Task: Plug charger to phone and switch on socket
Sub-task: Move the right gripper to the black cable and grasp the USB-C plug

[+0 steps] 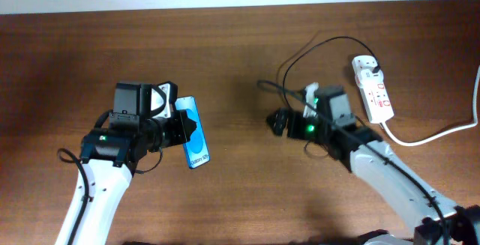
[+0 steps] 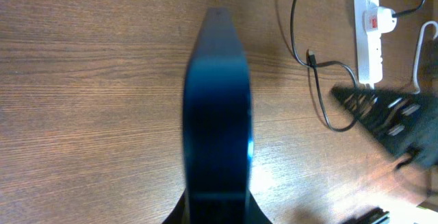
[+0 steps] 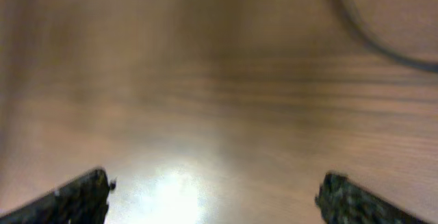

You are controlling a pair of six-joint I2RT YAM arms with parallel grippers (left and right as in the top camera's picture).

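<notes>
Brown wood-grain worktop [image 1: 225, 58] carries everything. The left gripper [image 1: 174, 129] sits left of centre, its jaws closed on the phone [image 1: 193, 134]. The right gripper [image 1: 279, 121] is right of centre, and only the right wrist view shows its jaws spread wide with nothing but bare wood between them. The socket [image 1: 373, 88] lies at the far right, close beside the right gripper. The overhead shows the phone's blue screen at a slant, while the left wrist view shows it only edge-on, as a dark blurred slab. The charger [image 1: 300, 54] loops from its white adapter [image 1: 365, 65] in the socket's far end across to beside the right gripper. Its plug tip [image 2: 311, 57], lying loose on the wood, is plain only from the left wrist.
</notes>
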